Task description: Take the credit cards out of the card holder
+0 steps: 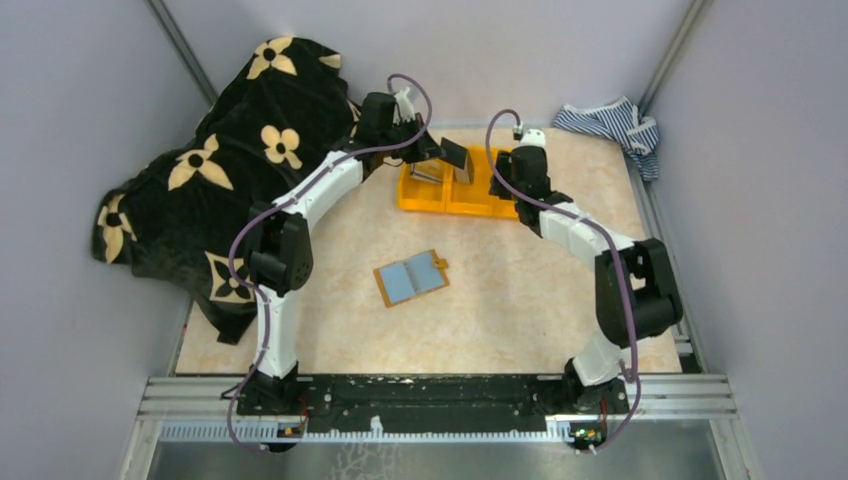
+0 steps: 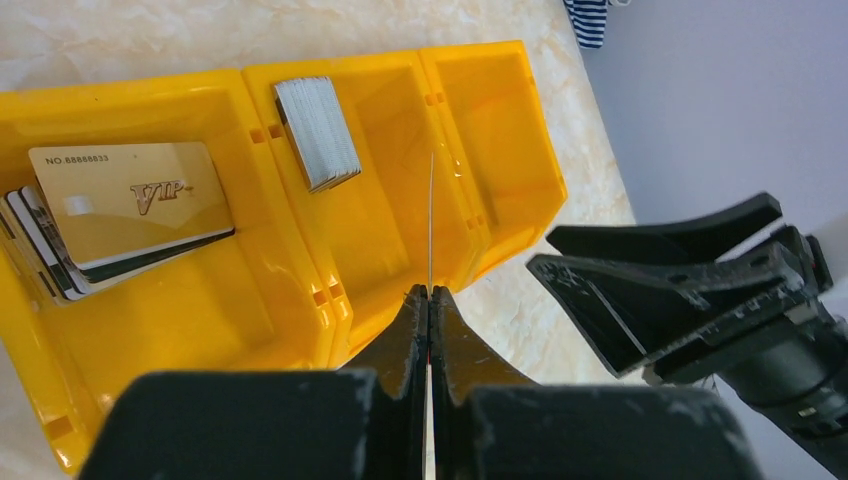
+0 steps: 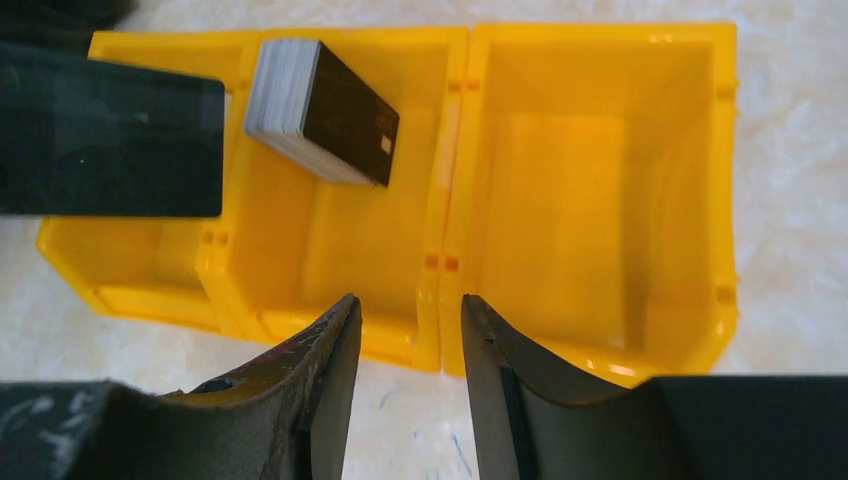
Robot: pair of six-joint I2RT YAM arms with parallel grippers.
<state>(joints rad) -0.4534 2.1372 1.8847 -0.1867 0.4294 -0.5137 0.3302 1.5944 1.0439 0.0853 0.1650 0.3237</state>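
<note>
Card holder (image 1: 411,278) open and flat near the middle of the table (image 1: 520,300), grey-blue inside facing up, small snap tab pointing toward the right edge, well apart from both arms and touched by nothing. Toward the far edge, roughly midway between the side edges, a yellow-orange three-compartment bin (image 1: 424,203). In its left compartment, a gold VIP card (image 2: 130,205) lying on top of a few dark cards; in the middle compartment, a stack of cards (image 3: 320,110) leaning against the far wall, dark face turned to the right. Right compartment with only bare yellow walls in view. Left tool (image 2: 428,292) closed tight, fingertips pressed together on a dark card (image 3: 110,130), gripped by one edge and held in the air above the bin; seen edge-on from the left wrist as a thin pale line, and from the right wrist as a glossy black rectangle over the bin's left end. Right tool (image 3: 405,310) partly spread, fingers clearly apart with nothing between them, hanging over the bin's near wall about where the middle and right compartments meet, just beside the left tool. At the far left corner and spilling along the left edge, a black cloth with beige flower shapes (image 1: 220,170). At the far right corner, a crumpled blue-and-white striped cloth (image 1: 610,125).
</note>
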